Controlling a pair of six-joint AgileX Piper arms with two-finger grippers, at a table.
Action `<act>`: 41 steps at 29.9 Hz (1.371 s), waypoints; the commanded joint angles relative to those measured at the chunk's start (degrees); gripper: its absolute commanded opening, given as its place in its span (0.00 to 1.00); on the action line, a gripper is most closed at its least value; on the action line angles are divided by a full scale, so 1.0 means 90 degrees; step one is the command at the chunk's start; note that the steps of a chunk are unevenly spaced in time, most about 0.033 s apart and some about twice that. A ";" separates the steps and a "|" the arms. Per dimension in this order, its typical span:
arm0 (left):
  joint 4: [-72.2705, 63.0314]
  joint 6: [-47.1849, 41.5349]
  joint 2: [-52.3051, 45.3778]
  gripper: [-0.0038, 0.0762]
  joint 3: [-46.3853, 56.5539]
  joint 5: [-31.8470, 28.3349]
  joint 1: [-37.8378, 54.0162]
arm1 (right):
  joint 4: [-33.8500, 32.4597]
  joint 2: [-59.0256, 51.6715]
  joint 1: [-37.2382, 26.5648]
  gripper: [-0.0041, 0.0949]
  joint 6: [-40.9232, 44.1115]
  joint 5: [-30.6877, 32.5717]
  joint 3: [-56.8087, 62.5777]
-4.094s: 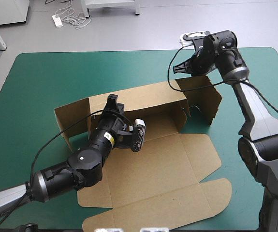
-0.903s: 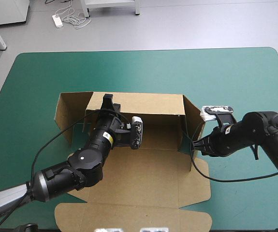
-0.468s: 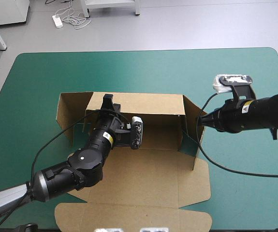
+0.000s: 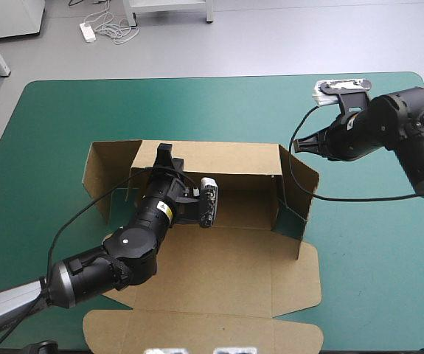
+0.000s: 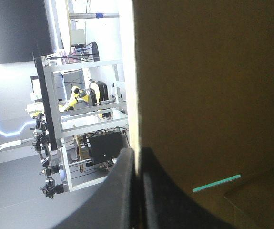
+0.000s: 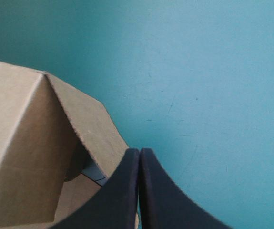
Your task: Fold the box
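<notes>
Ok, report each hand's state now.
Left hand: closed on the box, at its back wall's top edge.
Right hand: closed, holding nothing.

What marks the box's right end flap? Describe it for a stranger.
On the teal-green table cover lies a brown cardboard box sheet, its long back wall raised. The flap stands at that wall's right end, splayed outward, nearest the black-fingered right tool.
</notes>
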 commanded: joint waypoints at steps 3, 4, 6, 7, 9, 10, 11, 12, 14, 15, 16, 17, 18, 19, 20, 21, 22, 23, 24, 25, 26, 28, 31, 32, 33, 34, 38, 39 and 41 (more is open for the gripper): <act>0.0318 -0.0083 -0.0144 0.04 -0.0163 0.0071 -0.0019 | -0.0223 0.0248 -0.0030 0.04 0.0056 -0.0056 -0.0220; 0.0304 -0.0083 -0.0144 0.04 -0.0163 0.0071 -0.0019 | -0.0223 0.0337 -0.0030 0.04 0.0056 -0.0086 -0.0220; 0.0266 -0.0083 -0.0144 0.04 -0.0163 0.0071 -0.0019 | -0.0163 0.0480 -0.0030 0.04 0.0056 -0.0185 -0.0220; 0.0204 -0.0083 -0.0144 0.04 -0.0163 0.0071 -0.0019 | -0.0114 0.0544 -0.0030 0.04 0.0056 -0.0194 -0.0220; 0.0117 -0.0083 -0.0144 0.04 -0.0163 0.0098 -0.0019 | 0.0000 0.0621 -0.0030 0.04 0.0056 -0.0172 -0.0220; 0.0083 -0.0083 -0.0144 0.04 -0.0163 0.0098 -0.0019 | 0.0090 0.0636 -0.0030 0.04 0.0045 -0.0106 -0.0220; 0.0064 -0.0083 -0.0144 0.04 -0.0163 0.0098 -0.0019 | 0.0179 0.0636 -0.0030 0.04 0.0045 -0.0069 -0.0220; 0.0064 -0.0083 -0.0144 0.04 -0.0163 0.0098 -0.0019 | 0.0294 0.0636 -0.0030 0.04 -0.0004 -0.0027 -0.0220; 0.0088 -0.0083 -0.0144 0.04 -0.0163 0.0098 -0.0019 | 0.0546 0.0621 -0.0018 0.04 -0.0097 -0.0001 -0.0220; 0.0088 -0.0083 -0.0144 0.04 -0.0163 0.0098 -0.0019 | 0.0642 0.0608 -0.0018 0.04 -0.0129 -0.0001 -0.0206; 0.0101 -0.0083 -0.0144 0.04 -0.0163 0.0098 -0.0019 | 0.0779 0.0576 -0.0018 0.04 -0.0193 -0.0001 -0.0159; 0.0101 -0.0083 -0.0144 0.04 -0.0163 0.0111 -0.0019 | 0.0867 0.0561 -0.0004 0.04 -0.0233 -0.0001 -0.0109; 0.0101 -0.0083 -0.0144 0.04 -0.0163 0.0130 -0.0019 | 0.0949 0.0500 0.0021 0.04 -0.0244 -0.0001 -0.0029; 0.0101 -0.0083 -0.0144 0.04 -0.0163 0.0130 -0.0019 | 0.0964 0.0439 0.0073 0.04 -0.0244 -0.0001 0.0069; 0.0101 -0.0083 -0.0144 0.04 -0.0163 0.0144 -0.0019 | 0.0913 0.0393 0.0123 0.04 -0.0244 -0.0001 0.0162; 0.0101 -0.0083 -0.0144 0.04 -0.0163 0.0144 -0.0019 | 0.0882 0.0339 0.0186 0.04 -0.0244 -0.0045 0.0274; 0.0101 -0.0083 -0.0144 0.04 -0.0163 0.0144 -0.0019 | 0.0882 0.0257 0.0242 0.04 -0.0244 -0.0115 0.0377; 0.0101 -0.0083 -0.0144 0.04 -0.0163 0.0144 -0.0019 | 0.0882 0.0186 0.0285 0.04 -0.0231 -0.0191 0.0476; 0.0101 -0.0083 -0.0144 0.04 -0.0163 0.0144 -0.0019 | 0.0882 0.0109 0.0337 0.04 -0.0201 -0.0301 0.0570; 0.0085 -0.0083 -0.0144 0.04 -0.0163 0.0144 -0.0019 | 0.0895 0.0031 0.0372 0.04 -0.0167 -0.0419 0.0665; 0.0085 -0.0083 -0.0144 0.04 -0.0163 0.0144 -0.0019 | 0.0908 -0.0026 0.0404 0.04 -0.0136 -0.0503 0.0742; 0.0085 -0.0083 -0.0144 0.04 -0.0163 0.0193 -0.0019 | 0.0885 -0.0109 0.0485 0.04 -0.0118 -0.0615 0.0911; 0.0085 -0.0083 -0.0144 0.04 -0.0163 0.0251 -0.0019 | 0.0932 -0.0189 0.0489 0.04 -0.0130 -0.0873 0.1176; 0.0085 -0.0083 -0.0144 0.04 -0.0163 0.0262 -0.0019 | 0.0932 -0.0219 0.0489 0.04 -0.0146 -0.1012 0.1299; 0.0085 -0.0083 -0.0144 0.04 -0.0163 0.0262 -0.0019 | 0.0932 -0.0269 0.0489 0.04 -0.0146 -0.1118 0.1430; 0.0085 -0.0083 -0.0144 0.04 -0.0163 0.0262 -0.0019 | 0.0943 -0.0342 0.0499 0.04 -0.0162 -0.1264 0.1564; 0.0085 -0.0083 -0.0144 0.04 -0.0163 0.0261 -0.0019 | 0.0910 -0.0728 0.0754 0.04 -0.0172 -0.2041 0.2135; 0.0085 -0.0083 -0.0144 0.04 -0.0163 0.0247 -0.0019 | 0.0910 -0.0795 0.0811 0.04 -0.0197 -0.2178 0.2249; 0.0085 -0.0083 -0.0144 0.04 -0.0163 0.0247 -0.0019 | 0.0923 -0.0922 0.0903 0.04 -0.0299 -0.2591 0.2532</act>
